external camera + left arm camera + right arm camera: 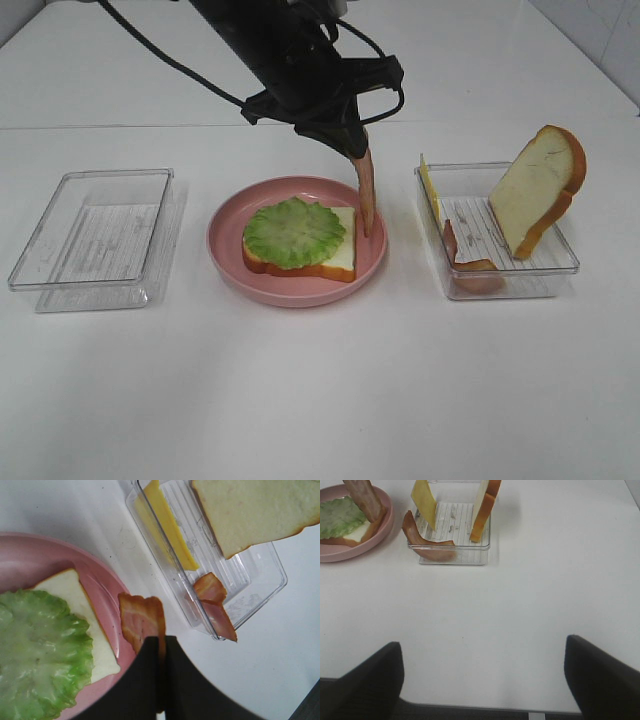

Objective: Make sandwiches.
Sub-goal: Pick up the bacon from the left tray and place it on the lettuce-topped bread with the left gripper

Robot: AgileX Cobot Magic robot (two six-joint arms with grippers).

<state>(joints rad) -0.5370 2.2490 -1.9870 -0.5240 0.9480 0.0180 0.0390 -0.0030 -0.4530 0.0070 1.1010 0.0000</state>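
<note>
White tabletop (pixel 320 400), pink plate (pixel 225 252), open sandwich (pixel 298 238)

Lettuce (pixel 294 232) on bread (pixel 343 252), in plate (pixel 300 293)

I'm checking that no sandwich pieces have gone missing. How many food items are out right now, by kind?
Bread slices: 2
Lettuce leaf: 1
Bacon strips: 2
Cheese slice: 1
Total: 6
</note>
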